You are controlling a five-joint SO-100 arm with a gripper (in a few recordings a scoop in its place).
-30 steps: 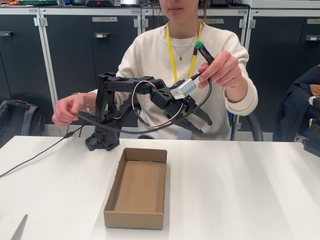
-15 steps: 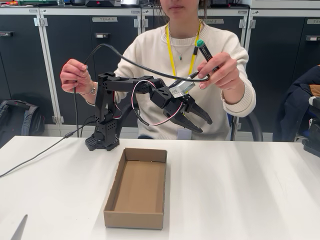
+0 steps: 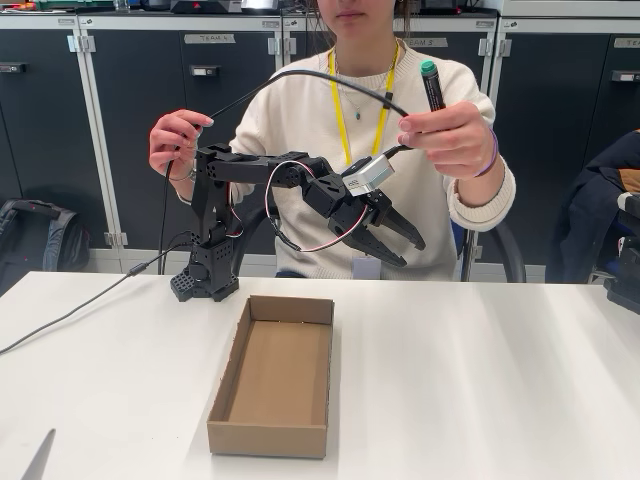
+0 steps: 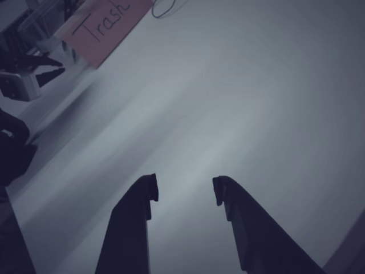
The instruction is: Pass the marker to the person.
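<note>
The person (image 3: 300,110) sits behind the table in a cream sweater with a yellow lanyard. Her hand on the right (image 3: 450,135) holds the marker (image 3: 432,85) upright, green cap on top. That same hand also holds a black cable, and her other hand (image 3: 177,140) lifts the cable over the arm. My black gripper (image 3: 408,248) hangs below the marker hand, above the table, open with nothing between its fingers. In the wrist view the gripper (image 4: 185,191) has its two dark fingers spread over blurred grey table.
An open cardboard box (image 3: 272,378) lies on the white table (image 3: 480,390) in front of the arm's base (image 3: 205,283). A cable trails off to the left. A pink "Trash" sign (image 4: 102,25) shows in the wrist view. Dark cabinets stand behind.
The person has raised the marker hand higher and turned the marker upright. Her other hand moved right, lifting the cable higher over the arm. The gripper stays open in place.
</note>
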